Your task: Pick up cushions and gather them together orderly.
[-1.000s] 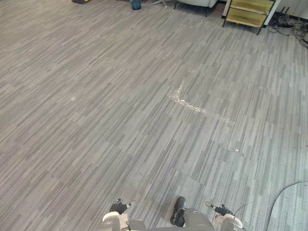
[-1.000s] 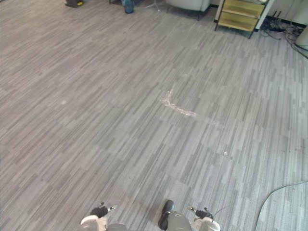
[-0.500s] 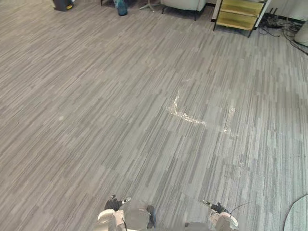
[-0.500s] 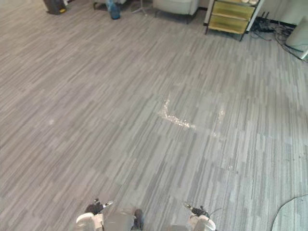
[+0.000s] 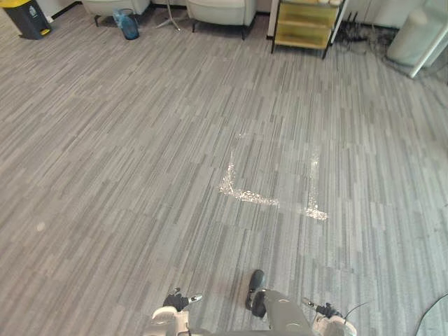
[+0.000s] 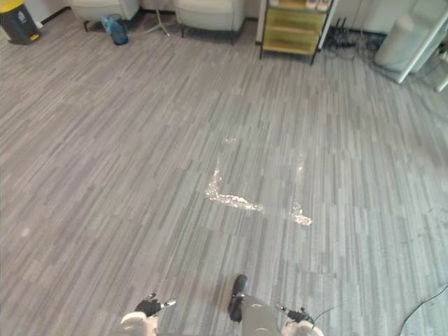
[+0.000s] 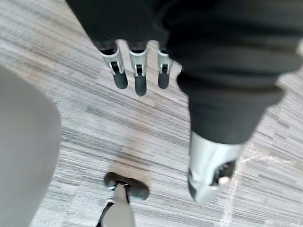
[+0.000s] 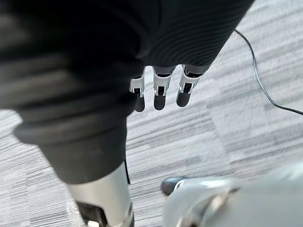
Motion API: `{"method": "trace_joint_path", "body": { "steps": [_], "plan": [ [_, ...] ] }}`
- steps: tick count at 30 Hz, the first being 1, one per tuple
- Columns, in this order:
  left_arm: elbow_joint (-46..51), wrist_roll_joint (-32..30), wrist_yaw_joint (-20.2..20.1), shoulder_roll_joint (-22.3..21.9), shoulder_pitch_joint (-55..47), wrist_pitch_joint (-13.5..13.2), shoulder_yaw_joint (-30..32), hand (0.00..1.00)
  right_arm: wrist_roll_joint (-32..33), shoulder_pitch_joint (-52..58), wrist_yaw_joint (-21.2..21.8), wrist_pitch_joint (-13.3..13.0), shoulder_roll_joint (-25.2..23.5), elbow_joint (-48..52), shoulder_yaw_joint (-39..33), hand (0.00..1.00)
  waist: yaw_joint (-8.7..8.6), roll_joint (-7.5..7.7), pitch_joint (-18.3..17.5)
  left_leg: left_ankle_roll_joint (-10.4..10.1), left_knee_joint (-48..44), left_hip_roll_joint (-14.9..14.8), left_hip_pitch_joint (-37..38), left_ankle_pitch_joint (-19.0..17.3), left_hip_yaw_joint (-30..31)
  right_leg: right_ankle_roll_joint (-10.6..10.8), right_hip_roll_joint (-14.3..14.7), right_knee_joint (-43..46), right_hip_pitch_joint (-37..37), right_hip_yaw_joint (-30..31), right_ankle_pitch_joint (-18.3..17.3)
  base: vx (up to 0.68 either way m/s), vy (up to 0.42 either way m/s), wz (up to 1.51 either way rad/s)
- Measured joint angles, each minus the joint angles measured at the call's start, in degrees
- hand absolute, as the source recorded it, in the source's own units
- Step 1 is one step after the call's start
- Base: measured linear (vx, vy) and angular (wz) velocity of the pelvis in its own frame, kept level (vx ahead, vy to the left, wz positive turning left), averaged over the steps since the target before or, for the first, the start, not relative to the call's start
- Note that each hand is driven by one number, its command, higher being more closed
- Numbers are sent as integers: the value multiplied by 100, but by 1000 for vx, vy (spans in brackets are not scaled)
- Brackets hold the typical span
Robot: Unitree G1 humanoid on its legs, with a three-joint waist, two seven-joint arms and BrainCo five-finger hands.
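Left hand held slack over grey carpet, fingers straight, right hand likewise, pale armchair seen well apart

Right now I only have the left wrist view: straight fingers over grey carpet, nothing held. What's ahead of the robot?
Observer: From the eye views, open carpet runs to a pale armchair at the far edge.
Operator: Anything beside it?
Observer: A yellow shelf unit stands just to the robot's right of that armchair.
Operator: Right hand status?
Observer: The right hand hangs open over the floor, with nothing in it.
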State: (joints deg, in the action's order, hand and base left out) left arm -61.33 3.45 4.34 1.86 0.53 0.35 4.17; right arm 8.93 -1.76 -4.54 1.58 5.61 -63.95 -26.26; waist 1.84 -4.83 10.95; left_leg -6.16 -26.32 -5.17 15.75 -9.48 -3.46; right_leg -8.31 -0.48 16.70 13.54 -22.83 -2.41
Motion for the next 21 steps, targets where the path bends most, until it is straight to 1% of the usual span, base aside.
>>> {"method": "trace_joint_path", "body": {
  "steps": [1, 2, 3, 4, 5, 6, 7, 8, 9, 10, 11, 12, 13, 14, 15, 16, 17, 18, 19, 20, 21],
  "plan": [
    [11, 5, -8, -68, -5, 3, 221, 0, 1, 31, -2, -2, -32, 32, 103, 0, 15, 1, 23, -73, -1058, -80, -431, 698, 36, 74, 96, -156, -332, 47, -202, 501, -100, -5],
    [89, 45, -19, -109, -71, -2, 388, 0, 9, 56, -9, -1, -73, 112, 237, 0, 119, 25, 97, 26, -2446, -267, -1111, 1290, -25, -4, 255, -629, -884, 197, -218, 389, -43, -13],
    [154, 59, -13, -89, -52, -8, 385, 0, 11, 51, -9, -1, -102, 114, 236, 0, 166, -3, 127, 191, -2939, -325, -1414, 824, -101, -64, 315, -762, -1107, 243, -239, 369, 0, -17],
    [274, 65, -15, -67, -43, -8, 356, 0, 19, 3, -12, -1, -110, 42, 219, 0, 176, -14, 169, 339, -3298, -294, -1892, 113, -184, -32, 336, -929, -1410, 280, -293, 343, -27, -24],
    [382, 84, -6, -39, -67, -22, 270, 0, 22, -64, -26, 12, -97, -86, 187, 0, 229, 68, 201, 426, -2822, -146, -2314, -377, -283, 72, 304, -1045, -1636, 376, -327, 420, -27, -48],
    [472, 88, -6, -31, -76, -55, 207, 0, 22, -170, -41, 5, -98, -54, 121, 0, 319, 49, 206, 468, -1644, 94, -2595, -571, -315, 136, 243, -1076, -1807, 533, -450, 355, -8, -58],
    [492, 92, -8, -42, -76, -64, 185, 0, 21, -194, -44, -1, -90, -36, 60, 0, 326, 17, 201, 468, -992, 207, -2725, -559, -291, 158, 237, -1102, -1881, 617, -519, 373, 44, -71],
    [505, 103, -3, -66, -79, -80, 144, 0, 23, -240, -50, -6, -81, -21, -76, 0, 367, -63, 184, 311, 407, 352, -2886, -261, -51, 195, 245, -1138, -1976, 809, -656, 383, 87, -78],
    [514, 110, -4, -112, -77, -89, 136, 0, 23, -263, -56, -11, -76, 5, -77, 0, 492, -134, 143, 82, 959, 361, -3110, 255, 17, 264, 315, -1235, -2090, 1033, -770, 395, 107, -83],
    [525, 111, -5, -113, -80, -98, 136, 0, 23, -242, -54, -2, -81, -3, -60, 0, 542, -146, 117, 4, 1013, 334, -3187, 439, 17, 326, 343, -1315, -2175, 1133, -812, 476, 148, -86],
    [494, 101, -3, -88, -61, -95, 141, 0, 21, -217, -61, 1, -121, -4, -48, 0, 591, -117, 93, 348, 1011, 320, -3166, 893, -109, 474, 327, -1426, -2383, 1352, -922, 740, 185, -53],
    [457, 58, -2, -41, -3, -75, 181, 0, 20, -226, -64, 1, -184, 0, -56, 0, 556, 43, 37, 655, 960, 444, -3038, 828, -216, 586, 125, -1445, -2484, 1426, -944, 646, 156, -44],
    [461, 56, -13, -46, 29, -59, 304, 0, 13, -187, -63, 7, -177, 2, -59, 0, 518, 130, 77, 815, 823, 443, -3003, 740, -327, 645, 49, -1495, -2578, 1478, -868, 685, 155, -33],
    [503, 62, -18, -66, 42, -63, 527, 0, 9, -225, -54, -1, -235, 29, -58, 0, 601, 217, 124, 1034, 9, 419, -3222, 561, -490, 722, -25, -1526, -2751, 1716, -666, 447, 139, -37],
    [511, 56, -34, -36, 43, -89, 611, 0, -3, -232, -55, -2, -272, 30, -69, 0, 642, 366, 24, 991, -104, 635, -3465, 344, -491, 812, -157, -1389, -2748, 1885, -718, 620, 172, -45],
    [463, 41, -42, -59, -53, -60, 580, 0, -5, -47, -53, -1, -246, 23, -90, 0, 626, 361, -278, 1170, 952, 722, -3296, 861, -342, 945, -123, -1115, -2645, 1955, -805, 440, 133, -42],
    [395, 32, -54, -30, -90, -47, 559, 0, -10, -34, -46, -9, -214, 8, -124, 0, 670, 328, -388, 1041, 1036, 715, -3210, 708, -345, 1141, -108, -746, -2564, 2077, -989, 511, 119, -41],
    [336, 48, -63, 43, -104, 1, 589, 0, -11, -31, -28, -8, -298, -15, -149, 0, 660, 497, -466, 1062, 1241, 876, -2947, 521, -459, 1803, -351, 501, -2076, 2185, -1156, 428, 109, -27],
    [336, 43, -69, 65, -104, 6, 580, 0, -18, -40, -19, 2, -309, -36, -163, 0, 646, 522, -459, 1052, 1312, 895, -2816, 459, -495, 2188, -414, 1143, -1826, 2232, -1105, 540, 120, -17],
    [330, 33, -67, 98, -101, 43, 481, 0, -38, -25, -12, 22, -327, -74, -189, 0, 620, 535, -419, 1028, 1445, 976, -2414, 374, -446, 2422, -588, 2419, -1319, 2192, -872, 489, 113, -4],
    [323, 12, -65, 131, -104, 68, 359, 0, -53, 22, -5, 27, -327, -79, -196, 0, 549, 509, -400, 1033, 1553, 1011, -2117, 336, -393, 2376, -740, 2999, -1150, 1929, -856, 493, 114, 16]
  ]
}}
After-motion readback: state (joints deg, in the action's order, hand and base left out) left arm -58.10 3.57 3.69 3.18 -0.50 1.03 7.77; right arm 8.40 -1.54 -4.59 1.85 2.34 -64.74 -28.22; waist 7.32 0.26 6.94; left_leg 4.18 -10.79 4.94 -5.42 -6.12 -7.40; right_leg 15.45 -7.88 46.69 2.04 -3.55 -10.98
